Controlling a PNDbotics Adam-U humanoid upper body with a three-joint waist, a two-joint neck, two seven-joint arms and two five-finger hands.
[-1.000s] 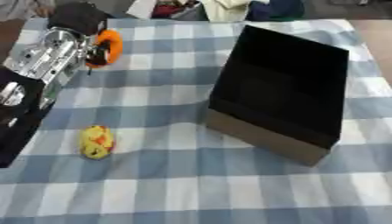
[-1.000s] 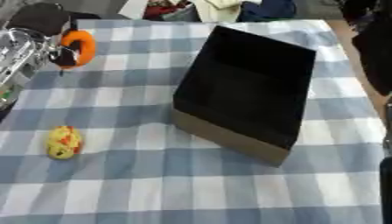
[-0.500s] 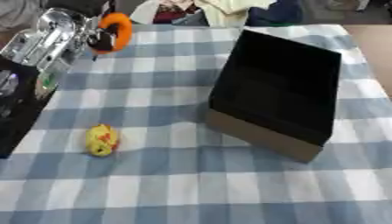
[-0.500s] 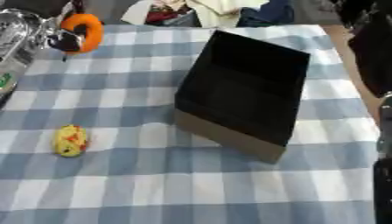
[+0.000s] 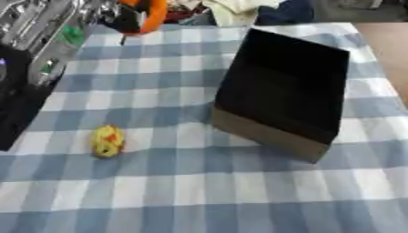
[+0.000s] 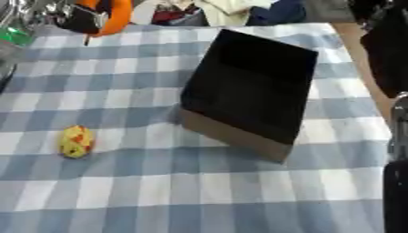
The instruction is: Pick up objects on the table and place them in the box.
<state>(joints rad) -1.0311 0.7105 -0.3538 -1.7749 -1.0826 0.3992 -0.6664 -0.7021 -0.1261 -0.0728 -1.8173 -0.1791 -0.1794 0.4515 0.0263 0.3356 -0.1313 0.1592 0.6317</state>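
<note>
Left robot hand [image 6: 84,18] is raised at the far left corner of the surface [image 5: 199,191], its fingers curled round an orange object [image 6: 118,14]; the object is clear of the cloth and held above it. The left arm [image 5: 36,54], silver and black, runs down along the left edge of the surface.

A yellow object with red markings [image 5: 107,141] lies on the blue and white checked cloth near the left edge, toward the near side, well apart from the box and untouched by either hand.

The box [image 5: 283,91], black inside with a brown cardboard outer wall, stands open on the right half of the surface, set askew to the cloth's checks. Nothing can be made out inside it.

Right arm [image 6: 395,182] shows as a dark form along the right edge in the right eye view; the right robot hand itself is not seen, so its state cannot be told.

Loose cloth items [image 5: 239,9] lie beyond the far edge
</note>
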